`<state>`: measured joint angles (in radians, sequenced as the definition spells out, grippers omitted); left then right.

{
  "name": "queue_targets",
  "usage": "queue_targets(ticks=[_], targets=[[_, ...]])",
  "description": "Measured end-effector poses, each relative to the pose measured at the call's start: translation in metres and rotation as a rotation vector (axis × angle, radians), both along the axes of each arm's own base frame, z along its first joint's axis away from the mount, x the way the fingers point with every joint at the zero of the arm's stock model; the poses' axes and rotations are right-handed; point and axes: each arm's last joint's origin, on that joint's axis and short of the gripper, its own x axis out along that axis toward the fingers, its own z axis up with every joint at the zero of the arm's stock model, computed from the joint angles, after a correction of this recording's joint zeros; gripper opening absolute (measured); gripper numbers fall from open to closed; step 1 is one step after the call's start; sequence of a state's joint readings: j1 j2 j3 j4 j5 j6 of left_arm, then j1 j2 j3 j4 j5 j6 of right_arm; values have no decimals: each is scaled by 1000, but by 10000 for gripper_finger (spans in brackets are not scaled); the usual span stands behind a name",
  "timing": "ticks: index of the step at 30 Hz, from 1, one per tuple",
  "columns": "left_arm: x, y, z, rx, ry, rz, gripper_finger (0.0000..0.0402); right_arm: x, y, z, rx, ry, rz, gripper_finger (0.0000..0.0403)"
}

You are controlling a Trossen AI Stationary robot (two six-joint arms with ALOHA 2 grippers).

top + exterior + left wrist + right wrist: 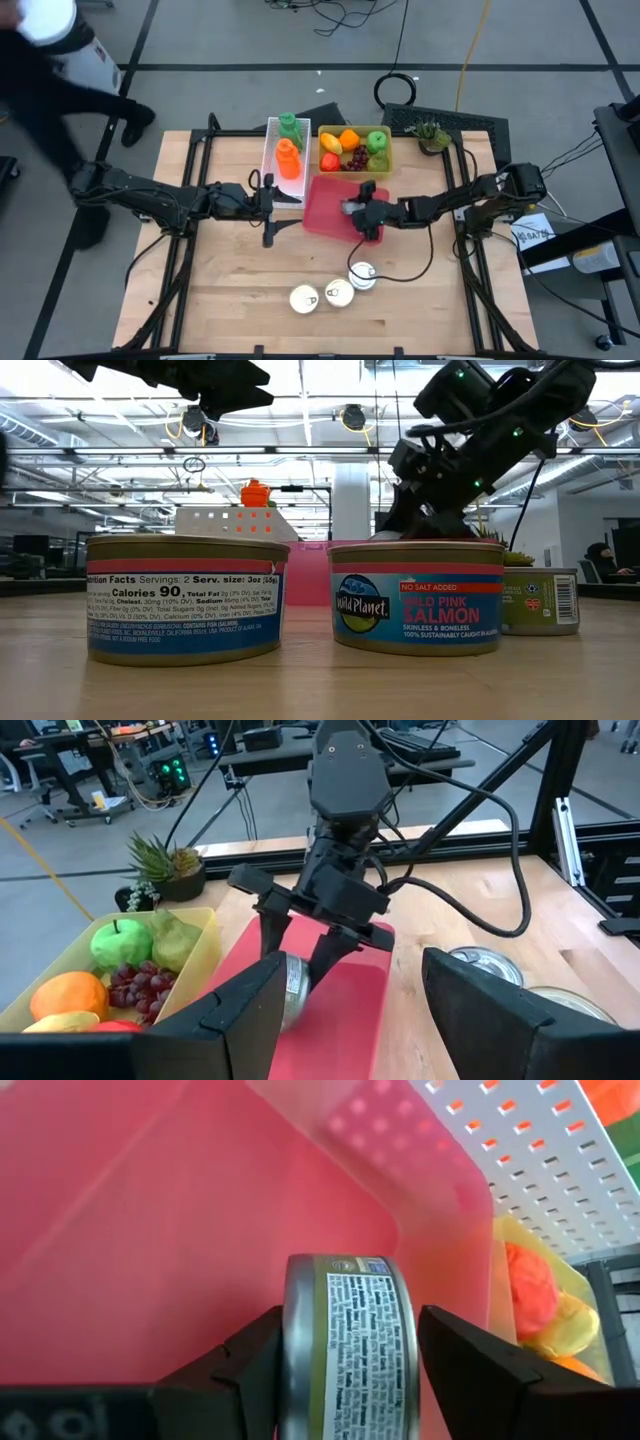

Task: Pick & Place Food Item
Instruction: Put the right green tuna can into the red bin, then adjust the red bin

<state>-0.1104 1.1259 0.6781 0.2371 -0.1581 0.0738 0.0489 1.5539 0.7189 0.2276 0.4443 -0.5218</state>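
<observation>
A small round can (350, 1345) stood on its edge between the right gripper (345, 1365)'s 2 fingers, which gripped its flat ends inside the pink bin (150, 1220), and it looked hard, smooth, slippery and a bit heavy.
</observation>
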Motion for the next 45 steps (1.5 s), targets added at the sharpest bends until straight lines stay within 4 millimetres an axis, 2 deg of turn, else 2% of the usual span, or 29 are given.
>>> queue_targets(ticks=[4, 11, 19, 24, 29, 32, 38, 41, 45], targets=[[0, 0, 0, 0, 0, 0, 243, -1, 2, 3, 33, -23, -19, 223], [0, 0, 0, 0, 0, 0, 243, -5, 1, 9, 52, -39, -68, 280], [0, 0, 0, 0, 0, 0, 243, -14, 7, 31, 128, -146, -115, 306], [0, 0, 0, 0, 0, 0, 243, -26, 14, 46, 358, -209, -148, 300], [0, 0, 0, 0, -1, 0, 243, -34, 32, 56, 775, -227, -107, 289], [0, 0, 0, 0, 0, 0, 243, -35, 57, 54, 867, -184, -33, 277], [0, 0, 0, 0, 0, 0, 243, -36, 102, 28, 705, -199, -72, 211], [0, 0, 0, 0, -1, 0, 243, -37, 114, 13, 674, -188, -122, 163], [0, 0, 0, 0, -1, 0, 243, -38, 117, -3, 676, -135, -197, 94]])
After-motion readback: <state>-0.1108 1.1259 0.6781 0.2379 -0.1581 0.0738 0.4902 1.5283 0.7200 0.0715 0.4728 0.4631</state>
